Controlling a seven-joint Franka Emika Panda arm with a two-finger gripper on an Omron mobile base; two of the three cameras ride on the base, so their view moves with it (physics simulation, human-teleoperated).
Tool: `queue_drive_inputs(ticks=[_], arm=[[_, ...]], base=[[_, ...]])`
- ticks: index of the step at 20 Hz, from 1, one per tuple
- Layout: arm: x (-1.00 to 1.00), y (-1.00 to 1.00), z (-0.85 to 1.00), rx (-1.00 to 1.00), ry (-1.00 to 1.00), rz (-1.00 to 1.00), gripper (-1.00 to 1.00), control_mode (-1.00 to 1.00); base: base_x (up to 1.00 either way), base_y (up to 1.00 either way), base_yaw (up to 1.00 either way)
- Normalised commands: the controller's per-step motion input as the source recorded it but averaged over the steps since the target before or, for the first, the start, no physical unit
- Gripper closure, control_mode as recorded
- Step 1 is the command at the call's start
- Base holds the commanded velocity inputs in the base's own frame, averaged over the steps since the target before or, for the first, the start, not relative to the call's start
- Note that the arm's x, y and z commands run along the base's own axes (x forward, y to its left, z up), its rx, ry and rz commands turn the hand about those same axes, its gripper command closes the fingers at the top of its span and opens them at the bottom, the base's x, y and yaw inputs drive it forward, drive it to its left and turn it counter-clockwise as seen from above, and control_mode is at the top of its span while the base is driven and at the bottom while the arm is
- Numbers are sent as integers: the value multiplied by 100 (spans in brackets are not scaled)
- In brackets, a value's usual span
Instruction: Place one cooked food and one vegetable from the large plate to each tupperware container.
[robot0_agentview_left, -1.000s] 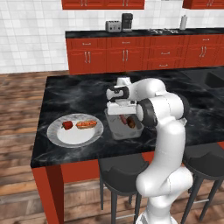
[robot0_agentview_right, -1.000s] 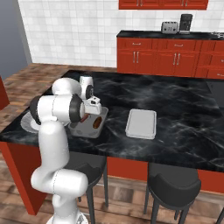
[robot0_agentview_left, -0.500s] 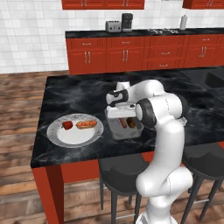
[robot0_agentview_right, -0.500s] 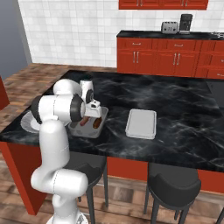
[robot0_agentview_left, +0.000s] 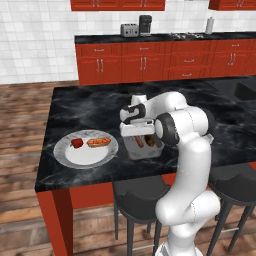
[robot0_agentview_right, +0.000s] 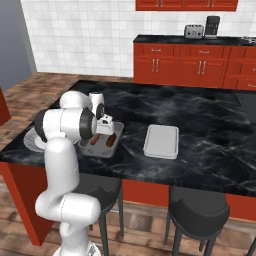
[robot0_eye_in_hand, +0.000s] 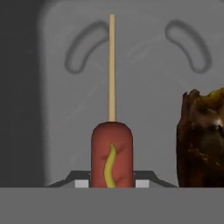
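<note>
The arm is bent low over the nearer tray (robot0_agentview_left: 145, 146) on the black table (robot0_agentview_left: 90, 107), with the pincer (robot0_eye_in_hand: 112, 186) pointing straight down into it. Looking along the hand, the pincer is clenched on the sausage (robot0_eye_in_hand: 111, 154), a reddish-brown one with a squiggle of mustard and a thin stick running out of its far end. Its long axis runs straight away from the pincer, lengthwise along the tray floor, so the jaws pinch it across its width near the blunt end.

Just beside it, and clear of it as far as I can tell, lies the dark brown lump (robot0_eye_in_hand: 202, 139), parallel to the sausage and already resting in the same tray. From the base cameras the two show as a pair of short brown shapes side by side inside the tray walls.

So this tray looks to have its vegetable, and its cooked piece is right at the floor. I'd judge the step in hand is the letting go. What matters is that the sausage settles flat without rolling onto the lump.

The big plate (robot0_agentview_left: 67, 156) sits well apart on the robot's left, near the table edge, with the small red vegetable (robot0_agentview_left: 76, 143) and the hot dog in its bun (robot0_agentview_left: 98, 142) on it. The second tray (robot0_agentview_right: 161, 141) waits on the arm's other side, with nothing in it that I can make out.
</note>
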Motion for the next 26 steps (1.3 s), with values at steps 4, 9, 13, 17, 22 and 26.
queue_drive_inputs(ticks=[4,9,13,17,22,26], arm=[[0,0,-1,0,0,3,-100,-100],[0,0,0,0,0,1,-100,-100],[0,0,0,0,0,0,-100,-100],[-14,8,45,-1,0,6,-100,-100],[-46,19,90,-1,-2,16,-100,-100],[-20,49,69,-1,-6,39,-100,-100]], base=[[0,0,0],[0,0,0],[0,0,0],[0,0,0],[0,0,0],[0,0,0]])
